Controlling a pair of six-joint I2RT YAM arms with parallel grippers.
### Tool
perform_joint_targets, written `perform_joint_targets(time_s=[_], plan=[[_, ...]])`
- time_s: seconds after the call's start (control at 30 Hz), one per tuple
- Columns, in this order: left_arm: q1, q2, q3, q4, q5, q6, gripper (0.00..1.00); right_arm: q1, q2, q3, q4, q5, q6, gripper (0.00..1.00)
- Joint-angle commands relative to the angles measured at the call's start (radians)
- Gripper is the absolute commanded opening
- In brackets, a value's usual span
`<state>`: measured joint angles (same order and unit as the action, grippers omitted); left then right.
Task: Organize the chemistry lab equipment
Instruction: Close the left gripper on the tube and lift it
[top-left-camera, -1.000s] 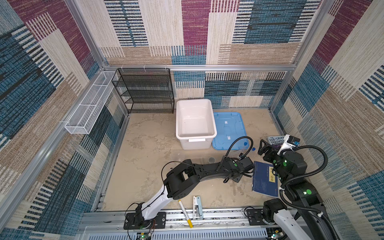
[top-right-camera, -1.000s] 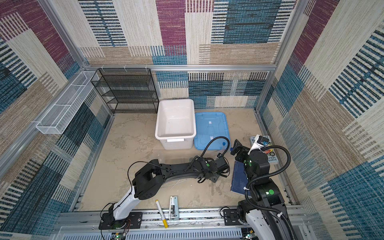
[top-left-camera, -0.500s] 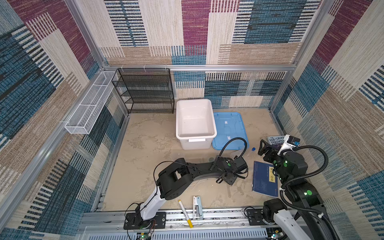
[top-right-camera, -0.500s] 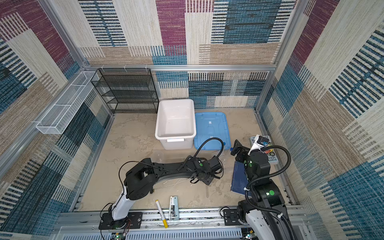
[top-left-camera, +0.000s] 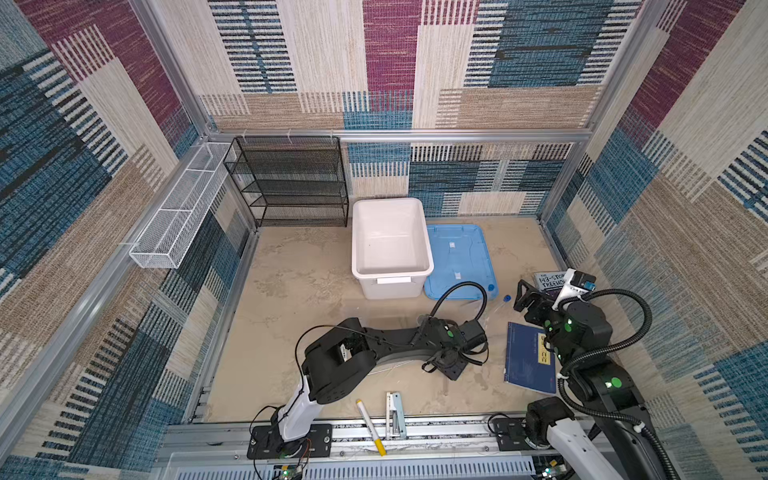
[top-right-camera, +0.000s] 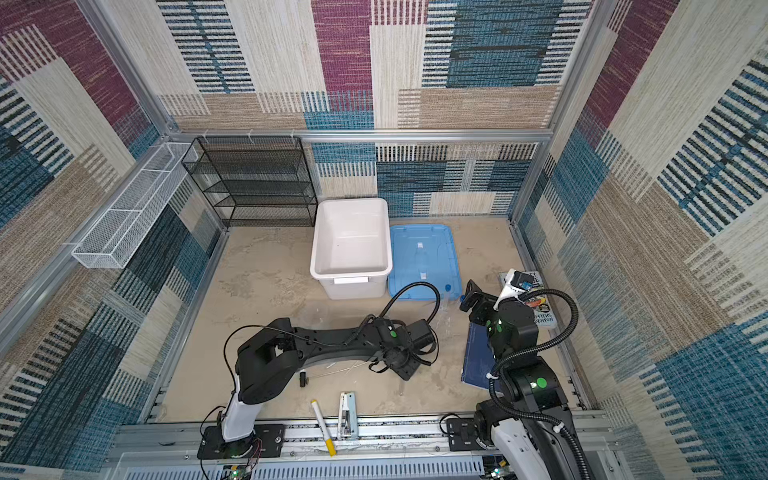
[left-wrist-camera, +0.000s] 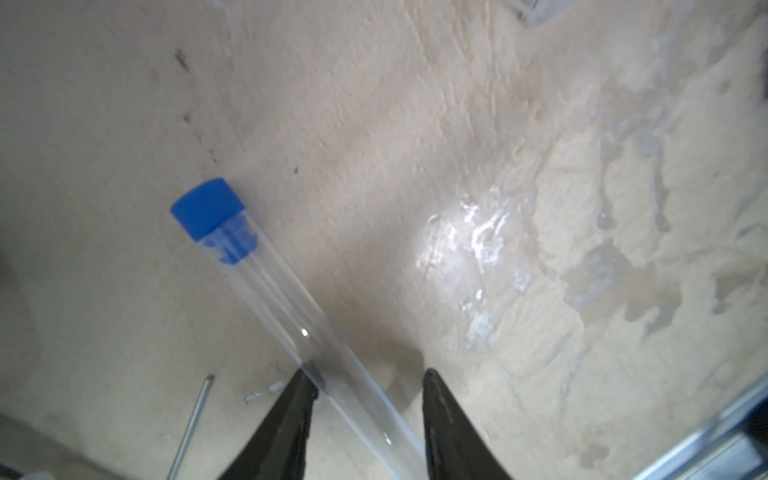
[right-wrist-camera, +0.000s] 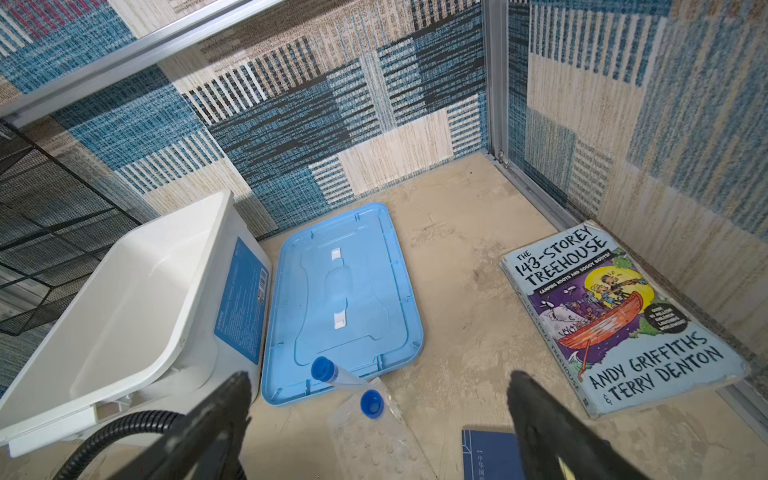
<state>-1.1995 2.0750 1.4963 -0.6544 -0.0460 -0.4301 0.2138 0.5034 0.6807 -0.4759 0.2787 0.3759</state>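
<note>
L gripper (left-wrist-camera: 368, 372) astride test tube (left-wrist-camera: 270, 291), grip unclear, R gripper (right-wrist-camera: 379, 374) spread, 2 capped tubes (right-wrist-camera: 323, 368) at clear rack (right-wrist-camera: 374, 444)

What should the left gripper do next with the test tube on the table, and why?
Probably close the left gripper on the test tube. It lies on the table, slanting between the fingers; one fingertip is at its wall, a gap shows beside the other, so it seems not yet clamped.

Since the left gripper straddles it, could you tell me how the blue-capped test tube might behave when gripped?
The blue-capped test tube is round and lies flat on the table, so it may roll if nudged. Its smooth clear wall looks slippery; apparently empty, it is probably light.
</note>
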Motion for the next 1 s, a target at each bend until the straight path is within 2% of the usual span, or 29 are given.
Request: perform_joint_targets(time_s=[0.0,0.1,0.2,0.73,0.9,0.97], plan=[[-0.002,-0.022,-0.021,-0.037,0.017,0.008,0.38,0.001,0.005,-0.003,0.017,-0.013,-0.005,0.97],[-0.002,-0.035,-0.042,-0.03,0.012,0.006,0.38,0.0,0.004,-0.004,0.022,-0.024,-0.007,0.97],[-0.002,-0.037,-0.047,-0.03,0.013,0.004,0.32,0.002,0.01,-0.008,0.033,-0.044,-0.014,0.96],[0.003,-0.033,-0.05,-0.013,-0.047,-0.002,0.29,0.0,0.026,-0.027,0.061,-0.07,-0.02,0.95],[0.005,-0.029,-0.046,-0.01,-0.045,0.001,0.26,0.001,0.029,-0.029,0.063,-0.073,-0.023,0.95],[0.004,-0.032,-0.048,-0.003,-0.05,0.002,0.21,0.0,0.03,-0.029,0.063,-0.075,-0.024,0.95]])
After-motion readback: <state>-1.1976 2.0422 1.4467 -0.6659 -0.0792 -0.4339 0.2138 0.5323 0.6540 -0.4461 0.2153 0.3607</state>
